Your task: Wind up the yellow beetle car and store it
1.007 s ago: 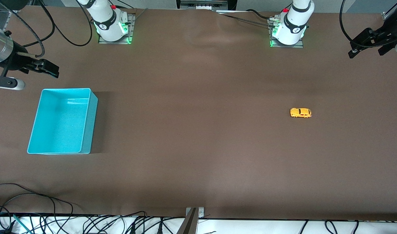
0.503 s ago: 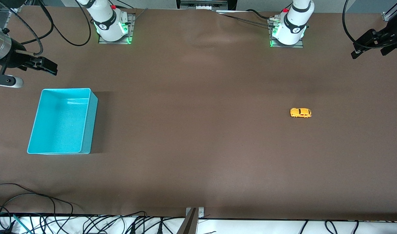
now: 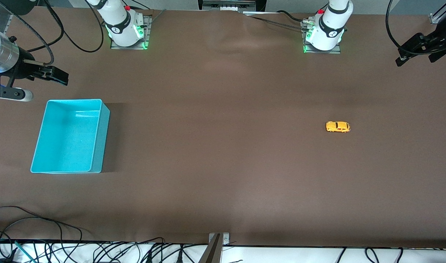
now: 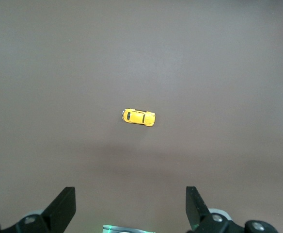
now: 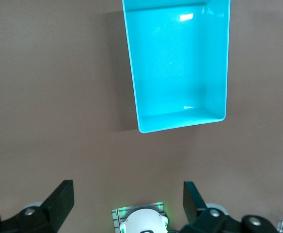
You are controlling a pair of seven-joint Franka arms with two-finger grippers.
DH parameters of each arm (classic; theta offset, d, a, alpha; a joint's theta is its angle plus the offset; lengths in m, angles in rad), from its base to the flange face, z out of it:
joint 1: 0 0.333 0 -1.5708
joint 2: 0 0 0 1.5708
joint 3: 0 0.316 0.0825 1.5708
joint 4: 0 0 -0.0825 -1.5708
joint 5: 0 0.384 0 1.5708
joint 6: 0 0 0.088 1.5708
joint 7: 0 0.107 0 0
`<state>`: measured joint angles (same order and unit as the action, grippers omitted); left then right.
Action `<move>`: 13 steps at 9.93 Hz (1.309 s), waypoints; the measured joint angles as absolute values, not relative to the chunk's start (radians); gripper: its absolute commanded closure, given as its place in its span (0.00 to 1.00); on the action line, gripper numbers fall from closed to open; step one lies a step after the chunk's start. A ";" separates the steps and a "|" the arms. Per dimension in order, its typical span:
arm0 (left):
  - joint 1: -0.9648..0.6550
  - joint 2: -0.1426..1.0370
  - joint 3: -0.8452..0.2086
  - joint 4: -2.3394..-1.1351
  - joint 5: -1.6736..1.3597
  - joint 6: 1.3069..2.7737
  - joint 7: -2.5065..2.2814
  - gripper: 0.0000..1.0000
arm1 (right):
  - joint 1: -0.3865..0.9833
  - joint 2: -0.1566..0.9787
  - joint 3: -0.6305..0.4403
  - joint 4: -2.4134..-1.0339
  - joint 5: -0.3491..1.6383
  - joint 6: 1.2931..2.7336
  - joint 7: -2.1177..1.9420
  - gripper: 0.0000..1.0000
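In the front view the yellow beetle car sits on its wheels on the bare brown desk, toward the left arm's end and about midway between the edge with the robot bases and the edge nearest the camera. The turquoise bin stands empty toward the right arm's end, well apart from the car. The left gripper hangs high over the corner of the desk at the left arm's end, on the bases' side. The right gripper hangs over the desk's edge at the right arm's end, just beside the bin's rim that is farther from the camera. Neither touches anything.

In the left wrist view the left gripper has its fingers spread wide and holds nothing; the car lies far below, ahead of them.

In the right wrist view the right gripper is likewise wide apart and empty, looking down on the bin, whose floor is bare.

By my reading nothing of the task is done: the car is not yet grasped, wound or stored. The approach, the winding and the drop into the bin all remain.
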<state>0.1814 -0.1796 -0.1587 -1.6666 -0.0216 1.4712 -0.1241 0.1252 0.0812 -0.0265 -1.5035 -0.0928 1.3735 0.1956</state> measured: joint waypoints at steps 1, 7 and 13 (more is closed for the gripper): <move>0.181 -0.178 -0.160 -1.666 -0.022 1.470 -0.128 0.00 | 0.125 0.084 -0.027 -1.504 -0.093 1.373 0.196 0.00; 0.184 -0.173 -0.152 -1.666 -0.021 1.388 -0.304 0.00 | 0.127 0.087 -0.026 -1.504 -0.093 1.374 0.195 0.00; 0.214 -0.154 -0.133 -1.666 -0.020 1.351 -0.535 0.00 | 0.127 0.088 -0.026 -1.504 -0.093 1.374 0.195 0.00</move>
<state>0.2144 -0.1541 -0.1329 -1.6662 -0.0201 1.3508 -0.5352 0.1273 0.0881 -0.0263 -1.5035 -0.0927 1.3740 0.1954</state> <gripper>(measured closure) 0.000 0.000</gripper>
